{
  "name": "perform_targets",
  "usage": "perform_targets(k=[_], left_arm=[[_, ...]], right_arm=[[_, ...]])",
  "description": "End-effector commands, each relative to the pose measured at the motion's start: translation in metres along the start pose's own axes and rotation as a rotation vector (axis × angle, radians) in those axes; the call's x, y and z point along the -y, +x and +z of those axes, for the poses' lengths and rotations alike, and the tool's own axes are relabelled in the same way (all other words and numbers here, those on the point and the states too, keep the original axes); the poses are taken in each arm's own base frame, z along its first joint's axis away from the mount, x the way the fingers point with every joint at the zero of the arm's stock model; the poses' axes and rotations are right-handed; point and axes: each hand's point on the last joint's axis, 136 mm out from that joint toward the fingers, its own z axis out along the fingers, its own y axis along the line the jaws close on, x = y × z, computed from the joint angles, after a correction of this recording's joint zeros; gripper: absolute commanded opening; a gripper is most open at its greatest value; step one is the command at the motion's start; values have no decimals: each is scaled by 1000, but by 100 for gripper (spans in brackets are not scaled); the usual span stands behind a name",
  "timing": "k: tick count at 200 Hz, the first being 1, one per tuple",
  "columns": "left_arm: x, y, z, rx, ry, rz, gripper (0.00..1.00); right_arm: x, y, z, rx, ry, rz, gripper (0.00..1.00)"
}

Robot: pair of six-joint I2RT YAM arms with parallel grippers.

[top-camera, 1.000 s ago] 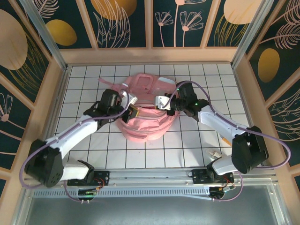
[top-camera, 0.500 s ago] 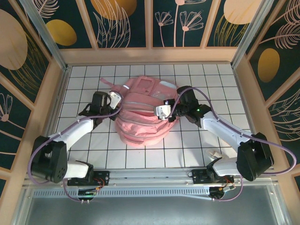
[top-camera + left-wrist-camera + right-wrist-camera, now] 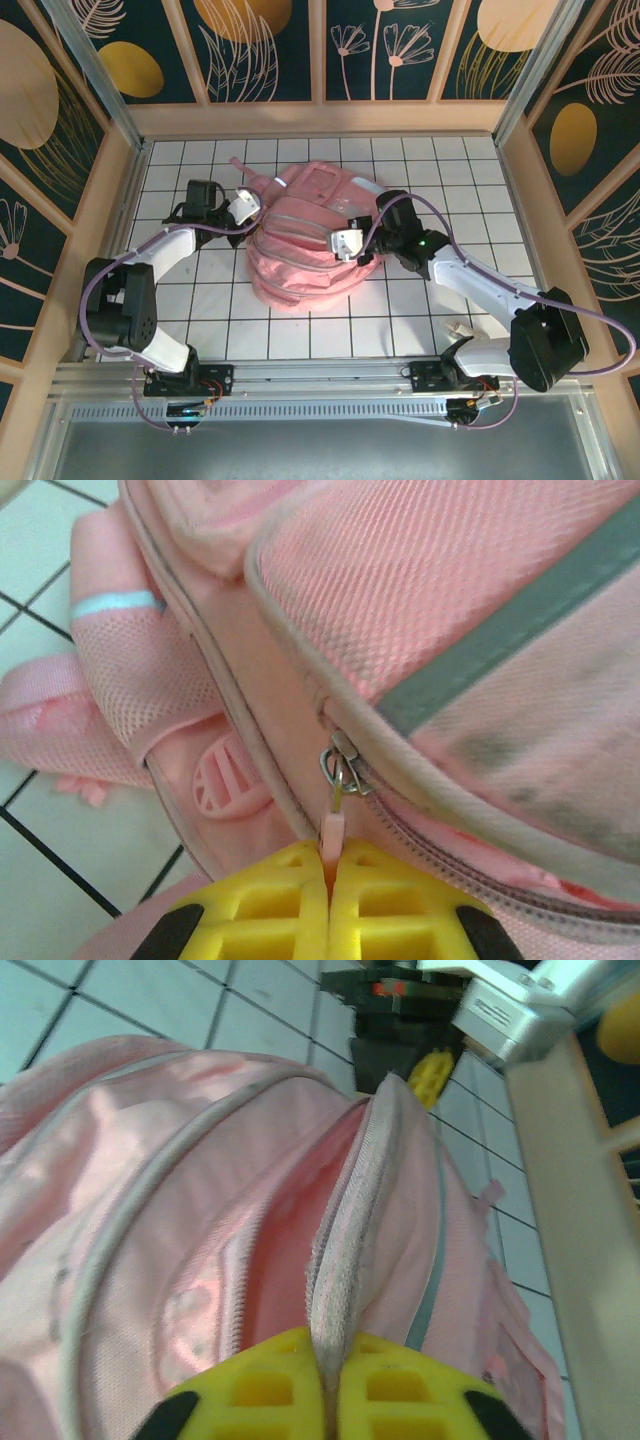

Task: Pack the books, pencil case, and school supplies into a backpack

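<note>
Yellow pads of the left gripper (image 3: 328,865) press together on the pink zip pull (image 3: 333,832). The right gripper (image 3: 328,1360) pinches the zip edge (image 3: 345,1240) of the main opening, holding it taut. Between them the backpack (image 3: 300,250) lies in the middle of the table (image 3: 200,310), its opening a narrow slit. Contents are hidden, so packing may be done; zipping it shut looks unfinished.

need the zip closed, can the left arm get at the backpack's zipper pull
Looks like yes: the left gripper is shut on the zipper pull of the backpack, nothing in between.
</note>
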Motion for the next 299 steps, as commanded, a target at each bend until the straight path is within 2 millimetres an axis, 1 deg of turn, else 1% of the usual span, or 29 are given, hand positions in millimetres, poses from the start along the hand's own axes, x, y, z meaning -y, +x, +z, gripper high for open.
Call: perform_targets(k=[1, 25, 37, 51, 63, 77, 81, 85, 86, 87, 97, 102, 122, 137, 149, 157, 179, 190, 203, 209, 215, 224, 228, 239, 245, 264, 276, 285, 299], left_arm=[[5, -36, -20, 150, -1, 63, 0], [18, -45, -34, 212, -10, 18, 0], [27, -47, -38, 224, 4, -18, 0], [39, -48, -42, 238, 24, -47, 0], [49, -51, -45, 257, 32, -66, 0], [56, -54, -48, 278, 44, -94, 0], [58, -54, -48, 282, 50, -98, 0], [59, -54, -49, 284, 50, -105, 0], [59, -54, -49, 284, 50, -106, 0], [59, -54, -50, 284, 49, -106, 0], [55, -54, -51, 278, 24, -116, 0], [52, -52, -51, 272, 3, -122, 0], [31, -43, -49, 227, -103, -127, 0], [15, -27, -43, 186, -152, -162, 0], [8, -16, -38, 166, -152, -192, 0], [6, -11, -34, 156, -156, -200, 0], [-6, -10, -25, 168, -192, -206, 0], [-8, -10, -18, 178, -180, -195, 0], [-8, -13, -9, 178, -131, -179, 0], [-6, -18, -7, 186, -100, -168, 0], [-3, -23, -6, 198, -62, -158, 8], [6, -35, -9, 234, -7, -121, 30], [12, -40, -12, 255, 23, -94, 38], [30, -52, -24, 311, 77, 14, 51], [37, -56, -30, 331, 80, 69, 60], [60, -61, -47, 348, 59, 276, 75], [73, -61, -55, 341, 65, 364, 78], [81, -66, -60, 343, 79, 412, 78], [95, -67, -61, 317, 110, 446, 81]], right_arm=[[43, -3, 2, 13, 234, 110, 45], [53, 7, 17, -82, 293, 156, 46], [63, 7, 23, -104, 344, 192, 47], [70, 6, 31, -136, 375, 220, 46], [68, 4, 41, -165, 364, 214, 46], [67, -3, 51, -192, 360, 199, 43], [64, -6, 54, -192, 348, 191, 40], [65, -7, 56, -207, 348, 182, 35], [64, -8, 56, -209, 346, 181, 33], [64, -8, 57, -211, 344, 181, 29], [63, -14, 60, -215, 326, 165, 7], [63, -18, 60, -203, 318, 166, 0], [67, -36, 48, -123, 298, 159, 0], [73, -47, 32, -60, 264, 153, 0], [80, -54, 17, 4, 243, 161, 0], [76, -60, 7, 63, 190, 145, 0], [51, -77, -13, 219, 36, 98, 0], [43, -80, -13, 245, 3, 95, 0], [40, -77, -9, 232, -10, 101, 0], [40, -75, -7, 221, -7, 98, 0], [41, -72, -5, 207, 2, 99, 0], [45, -69, -3, 188, 15, 101, 0], [47, -67, -3, 179, 23, 102, 0], [52, -62, -3, 164, 40, 108, 0], [55, -58, -3, 158, 50, 118, 0], [65, -48, -7, 157, 90, 155, 0], [72, -40, -7, 147, 116, 176, 0], [76, -33, -6, 136, 129, 196, 0], [81, -24, -5, 126, 144, 221, 0]])
